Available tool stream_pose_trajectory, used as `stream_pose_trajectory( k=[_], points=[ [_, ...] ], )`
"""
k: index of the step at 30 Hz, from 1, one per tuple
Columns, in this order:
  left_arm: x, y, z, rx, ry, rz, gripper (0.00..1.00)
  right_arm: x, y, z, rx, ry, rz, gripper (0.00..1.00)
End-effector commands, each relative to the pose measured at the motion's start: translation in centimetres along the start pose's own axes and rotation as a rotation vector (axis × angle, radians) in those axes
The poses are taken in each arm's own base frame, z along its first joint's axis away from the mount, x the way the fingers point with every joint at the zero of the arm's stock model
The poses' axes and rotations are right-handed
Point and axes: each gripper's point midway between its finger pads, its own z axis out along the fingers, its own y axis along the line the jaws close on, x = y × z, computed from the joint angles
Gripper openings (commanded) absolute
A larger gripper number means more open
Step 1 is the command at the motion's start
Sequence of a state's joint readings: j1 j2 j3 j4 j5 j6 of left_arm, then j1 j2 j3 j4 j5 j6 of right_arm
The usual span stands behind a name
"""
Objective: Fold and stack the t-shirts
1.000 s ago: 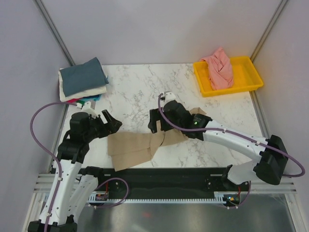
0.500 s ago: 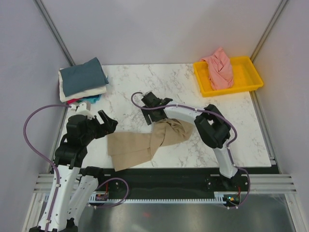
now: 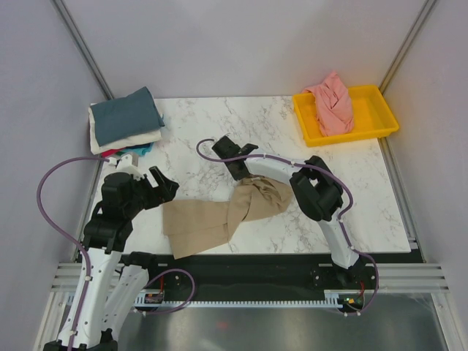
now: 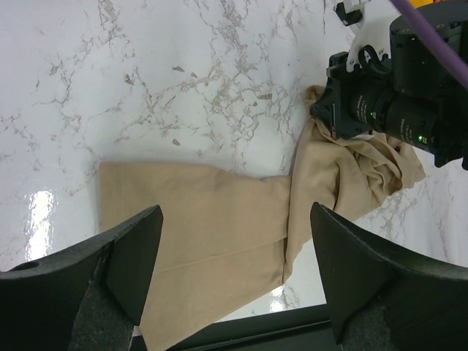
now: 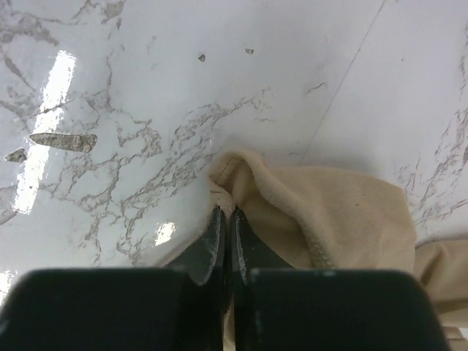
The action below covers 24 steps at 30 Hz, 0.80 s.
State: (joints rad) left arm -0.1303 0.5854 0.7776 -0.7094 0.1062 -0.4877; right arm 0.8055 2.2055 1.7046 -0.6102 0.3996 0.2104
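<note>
Plain grey walls close in a white marble table. The tan shirt lies along the near edge, towards the left. Its left half is spread flat and its right end is bunched into a loose heap.

The right gripper has come in low over the far tip of that heap. Its jaws are pressed together on a small fold of the hem, and the cloth rises to a little peak where it is pinched. My guess is that it took this edge so the crumpled end can be pulled out flat or carried across for a fold.

The left gripper hangs high by the flat half's far left corner with its jaws spread wide and nothing in them. It looks placed to take the other side when needed.

The stack of folded shirts sits at the far left corner, out of the working area, slate-blue on top. At the far right corner a yellow tray holds the pink shirt, unfolded and draped over the tray's far rim, likely next in line.
</note>
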Motion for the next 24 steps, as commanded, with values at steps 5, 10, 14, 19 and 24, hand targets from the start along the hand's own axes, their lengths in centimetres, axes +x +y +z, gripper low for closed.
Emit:
stream_pose_trajectory(
  k=[5,10,14,19,24],
  points=[
    [-1.5,-0.7,-0.6,0.030,-0.052,0.037,0.89,-3.4,-2.7,-3.9,-0.027,-0.081,0.053,0.00],
    [-1.6,-0.9,-0.9,0.038,-0.061,0.042,0.89,-7.8,-10.7,-16.1,0.018,-0.296,0.241,0.00],
    [-1.7,-1.0,-1.2,0.045,-0.074,0.042,0.89,-4.5,-15.5,-24.1,0.031,-0.424,0.384,0.00],
    [-1.9,-1.2,-1.5,0.056,-0.093,0.043,0.89,6.9,-17.0,-25.1,0.035,-0.422,0.565,0.01],
    [-1.7,-1.5,-1.2,0.075,-0.073,0.050,0.89,16.4,-16.3,-21.5,0.082,-0.285,0.830,0.98]
  ],
)
